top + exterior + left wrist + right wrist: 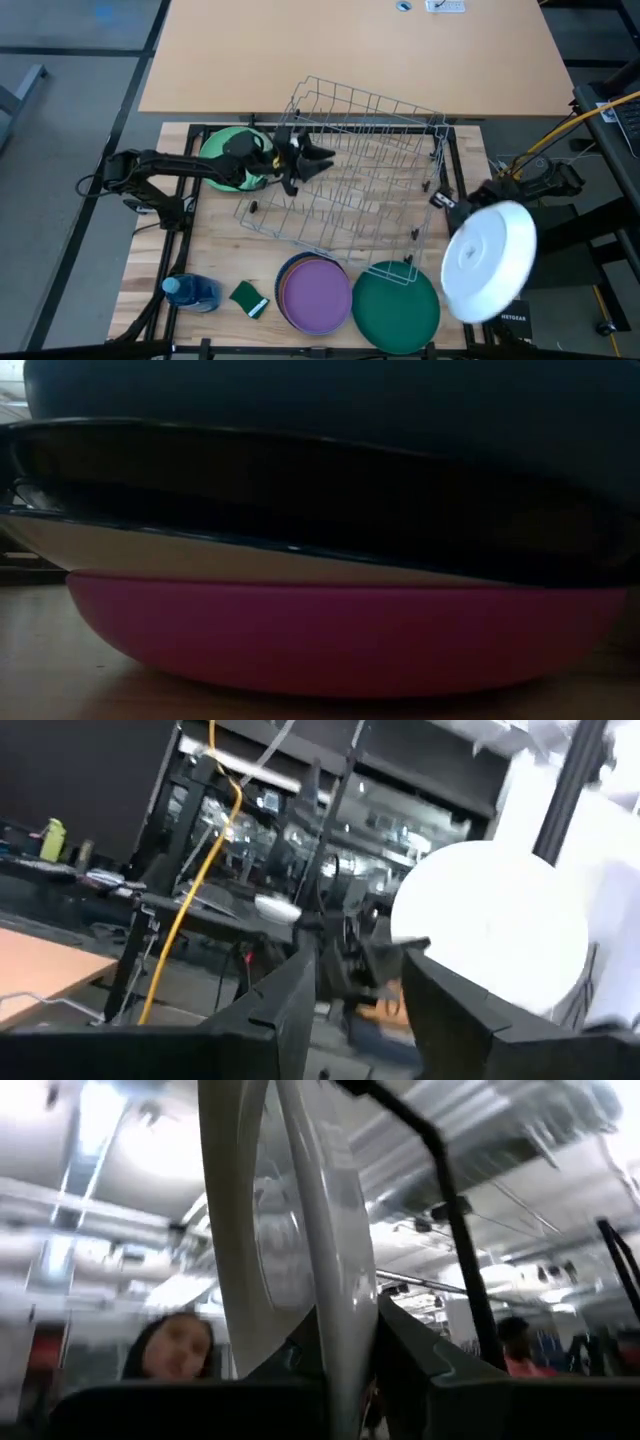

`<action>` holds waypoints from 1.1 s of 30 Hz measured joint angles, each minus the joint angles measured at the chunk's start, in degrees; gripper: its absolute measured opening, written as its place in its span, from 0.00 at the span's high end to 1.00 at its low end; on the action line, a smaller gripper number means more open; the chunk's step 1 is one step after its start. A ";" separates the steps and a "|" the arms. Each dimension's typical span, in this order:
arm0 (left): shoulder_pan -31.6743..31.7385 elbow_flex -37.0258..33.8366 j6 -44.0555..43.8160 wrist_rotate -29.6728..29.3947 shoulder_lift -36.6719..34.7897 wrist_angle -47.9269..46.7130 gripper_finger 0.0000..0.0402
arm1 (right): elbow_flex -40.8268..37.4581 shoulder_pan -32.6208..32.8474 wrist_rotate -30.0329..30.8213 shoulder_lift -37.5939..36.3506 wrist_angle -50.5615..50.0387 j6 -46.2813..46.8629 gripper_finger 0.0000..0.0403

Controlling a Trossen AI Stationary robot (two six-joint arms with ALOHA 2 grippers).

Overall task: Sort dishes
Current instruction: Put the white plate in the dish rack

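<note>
White plate (489, 262): I see it lifted off the worktop (220, 255), just right of the wire rack (350, 175), tilted on edge.
Right gripper (452, 207): jaws pinched tight on the white plate's rim, beside the rack's right corner.
Light green plate (232, 152): lying flat, just left of the rack.
Left gripper (320, 160): at the rack's left edge; jaws parted, holding nothing.
Purple plate (318, 292): tops a stack in front of the rack.
Dark green plate (397, 302): flat, touching that stack's right side.
Sponge (249, 297): left of the stack.
Blue bottle (192, 291): left of the sponge.
</note>
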 joint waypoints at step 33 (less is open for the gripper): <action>-10.41 -0.02 15.77 -3.62 0.00 -12.63 0.65 | -0.07 0.00 41.99 -0.02 -23.69 -62.73 0.87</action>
